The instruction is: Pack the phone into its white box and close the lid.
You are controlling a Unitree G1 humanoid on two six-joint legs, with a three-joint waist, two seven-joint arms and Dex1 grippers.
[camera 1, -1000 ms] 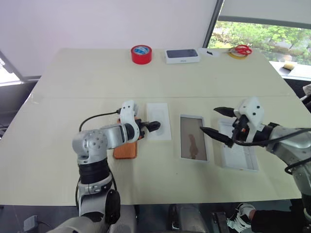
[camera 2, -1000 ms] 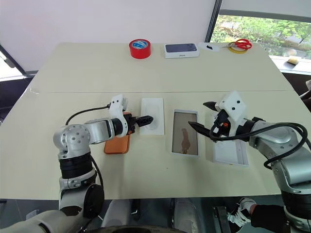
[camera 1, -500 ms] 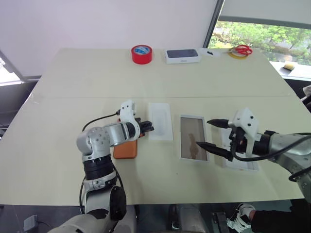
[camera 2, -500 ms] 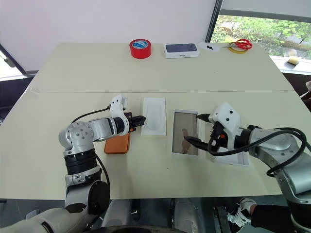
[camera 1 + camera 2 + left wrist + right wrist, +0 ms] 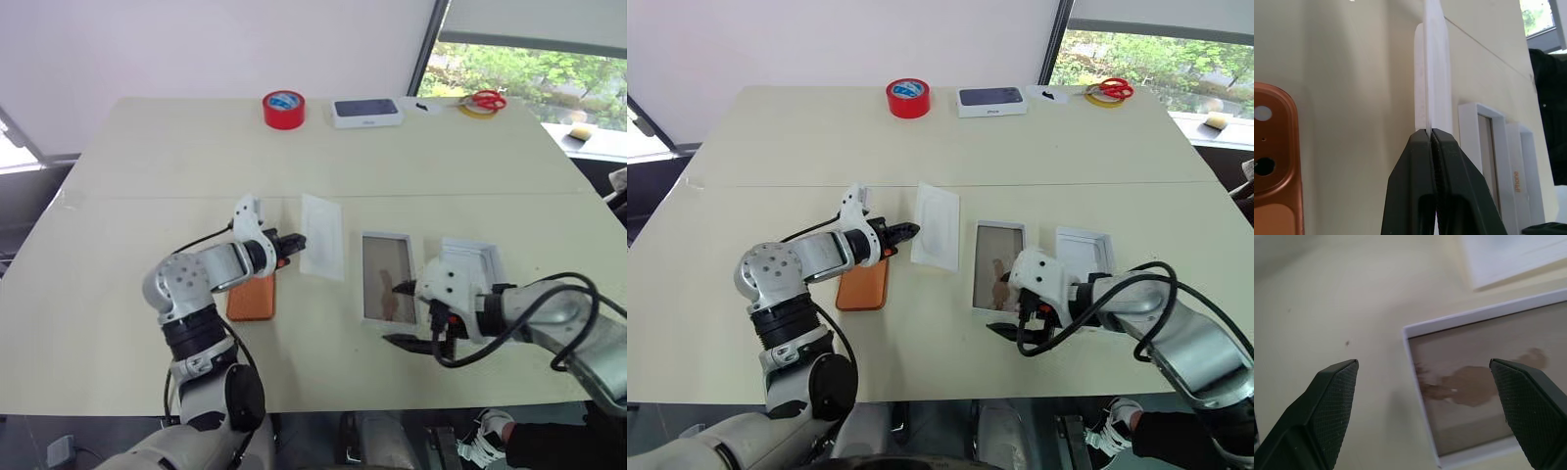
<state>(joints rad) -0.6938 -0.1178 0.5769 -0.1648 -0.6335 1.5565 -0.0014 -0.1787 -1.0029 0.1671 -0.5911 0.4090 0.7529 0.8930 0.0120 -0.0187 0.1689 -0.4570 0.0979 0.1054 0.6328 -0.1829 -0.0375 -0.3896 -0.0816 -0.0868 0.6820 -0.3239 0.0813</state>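
The left tool (image 5: 291,241) pinched the white insert card (image 5: 322,249), tilted off the tabletop (image 5: 147,157); the right tool (image 5: 404,313) spread wide beside the white box (image 5: 389,277).

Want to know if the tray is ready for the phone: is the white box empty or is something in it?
Empty. The white box lies open on the table, its glossy brownish floor bare; the phone is still on the table beside it.

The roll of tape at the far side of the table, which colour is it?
The tape roll is red with a blue inner core, clearest in the left eye view.
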